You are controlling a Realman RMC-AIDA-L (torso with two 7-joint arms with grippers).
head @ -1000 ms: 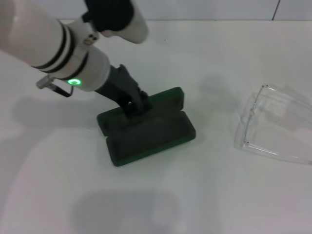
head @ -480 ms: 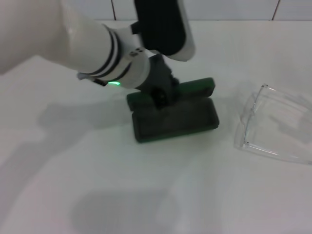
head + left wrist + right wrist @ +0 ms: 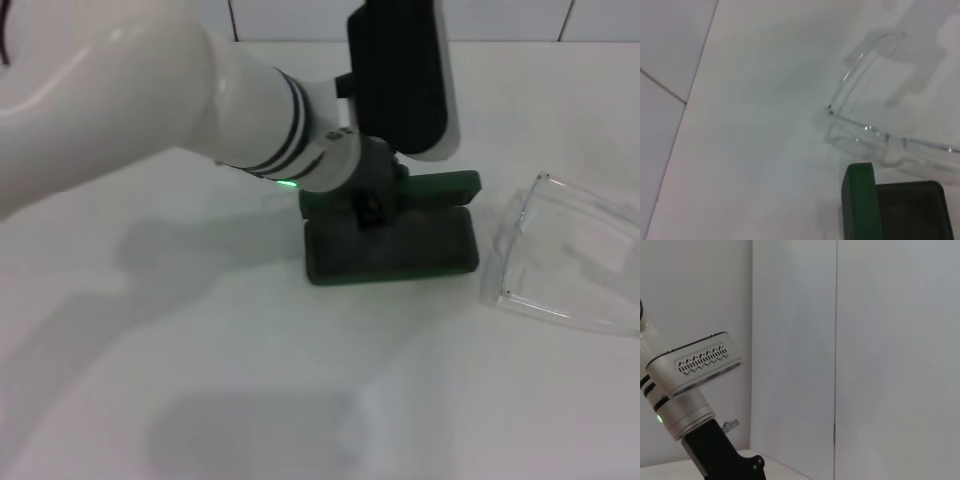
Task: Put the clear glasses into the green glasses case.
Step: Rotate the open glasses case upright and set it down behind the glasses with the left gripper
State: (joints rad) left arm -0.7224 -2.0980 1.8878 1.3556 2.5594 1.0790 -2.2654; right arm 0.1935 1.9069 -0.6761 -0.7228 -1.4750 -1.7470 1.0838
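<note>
The green glasses case lies open on the white table, its lid standing up at the back. My left gripper is shut on the top edge of the case's lid. The clear glasses rest on the table just right of the case, a small gap apart. In the left wrist view, a corner of the case with its dark lining shows close to the glasses. The right gripper is out of view.
The white tabletop stretches wide in front of and left of the case. A tiled wall runs along the table's far edge. The right wrist view looks at a wall, with my left arm low in it.
My left gripper has dragged the open case across the table to the right, from left of centre to just beside the glasses. The glasses have not moved.
</note>
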